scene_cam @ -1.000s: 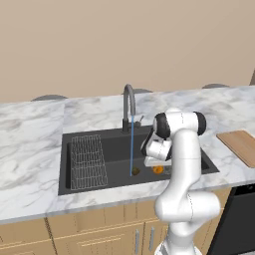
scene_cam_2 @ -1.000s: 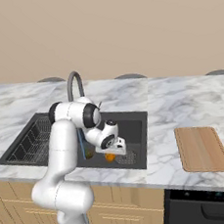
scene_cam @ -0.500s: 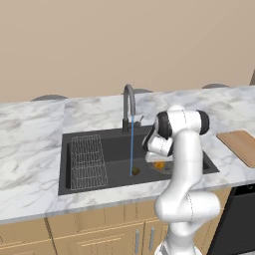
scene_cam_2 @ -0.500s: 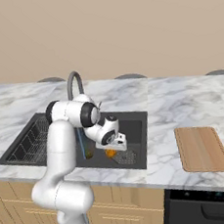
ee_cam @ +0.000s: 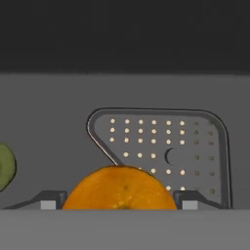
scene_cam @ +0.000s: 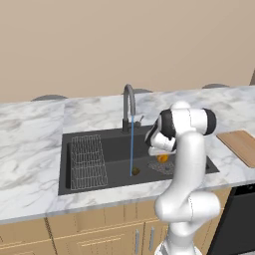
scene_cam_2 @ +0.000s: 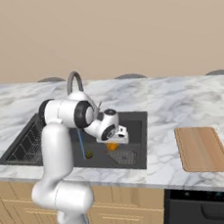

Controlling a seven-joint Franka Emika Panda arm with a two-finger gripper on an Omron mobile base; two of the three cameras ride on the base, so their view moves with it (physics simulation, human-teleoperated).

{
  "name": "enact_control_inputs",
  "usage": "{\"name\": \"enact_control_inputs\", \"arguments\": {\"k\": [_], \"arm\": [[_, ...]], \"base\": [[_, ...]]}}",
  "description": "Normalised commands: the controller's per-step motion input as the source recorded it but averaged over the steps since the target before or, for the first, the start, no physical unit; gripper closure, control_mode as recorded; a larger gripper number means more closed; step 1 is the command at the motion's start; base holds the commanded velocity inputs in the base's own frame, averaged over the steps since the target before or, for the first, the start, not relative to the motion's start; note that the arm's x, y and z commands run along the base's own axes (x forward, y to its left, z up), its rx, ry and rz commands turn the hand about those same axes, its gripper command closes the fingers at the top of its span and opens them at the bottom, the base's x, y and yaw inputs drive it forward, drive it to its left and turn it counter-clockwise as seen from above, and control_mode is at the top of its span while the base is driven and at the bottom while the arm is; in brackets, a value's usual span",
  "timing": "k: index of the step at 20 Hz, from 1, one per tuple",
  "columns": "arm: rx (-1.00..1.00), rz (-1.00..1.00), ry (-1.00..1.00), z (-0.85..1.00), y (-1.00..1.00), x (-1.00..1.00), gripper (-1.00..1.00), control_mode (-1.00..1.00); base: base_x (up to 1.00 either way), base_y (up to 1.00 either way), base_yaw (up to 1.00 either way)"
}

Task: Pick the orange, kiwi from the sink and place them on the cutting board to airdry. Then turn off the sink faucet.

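The orange (scene_cam: 162, 158) is being lifted higher off the sink (scene_cam: 114, 159) floor than before, is well to the side of the faucet (scene_cam_2: 74, 84) stream, and is being pinched between the gripper (ee_cam: 119, 201) jaws above the mesh drain plate (ee_cam: 195, 151), kiwi (ee_cam: 6, 166) alongside.

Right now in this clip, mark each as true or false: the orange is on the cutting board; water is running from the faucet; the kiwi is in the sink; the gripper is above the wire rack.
1. The orange is on the cutting board. False: it is in the sink, between the fingertips of the gripper.
2. Water runs from the sink faucet. True.
3. The kiwi lies in the sink. True.
4. The gripper is above the wire rack. False: it is at the basin's other end, by the mesh drain plate.
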Motion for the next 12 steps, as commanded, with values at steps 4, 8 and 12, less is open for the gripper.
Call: {"name": "enact_control_inputs", "arguments": {"k": [4, 8, 12], "arm": [[-0.06, 0.0, -0.07, 0.52, -0.11, -0.03, 1.0, -1.0], [-0.06, 0.0, -0.06, 0.52, -0.14, -0.04, 1.0, -1.0], [-0.06, 0.0, -0.06, 0.53, -0.16, -0.08, 1.0, -1.0]], "base": [[0.0, 0.0, 0.0], [0.0, 0.0, 0.0], [0.0, 0.0, 0.0]]}}
